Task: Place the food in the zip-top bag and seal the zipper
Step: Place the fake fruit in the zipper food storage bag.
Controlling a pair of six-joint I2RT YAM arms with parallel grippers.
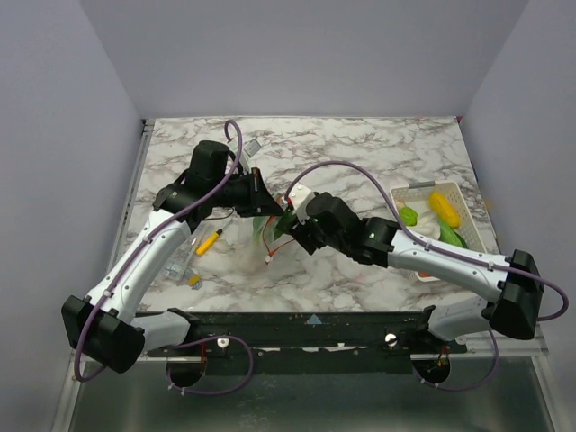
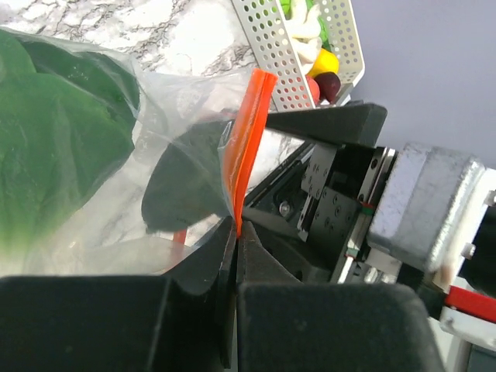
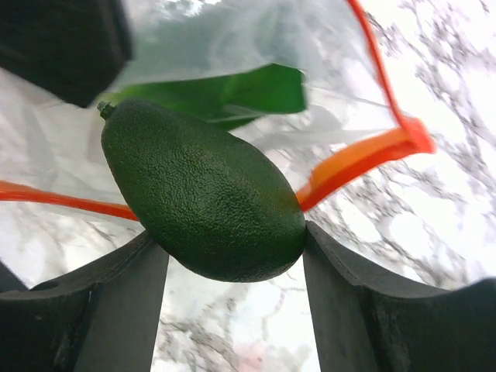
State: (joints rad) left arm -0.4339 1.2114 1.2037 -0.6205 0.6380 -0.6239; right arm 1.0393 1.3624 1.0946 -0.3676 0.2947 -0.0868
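left claw (image 2: 235,234) pinches zipper (image 2: 249,132); right claw (image 3: 229,246) grips avocado (image 3: 198,190)

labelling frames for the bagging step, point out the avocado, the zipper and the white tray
avocado (image 3: 205,198), right wrist view, middle of its dark green skin
zipper (image 2: 249,142), left wrist view, midway up the orange strip
white tray (image 2: 267,43), left wrist view, its perforated side wall
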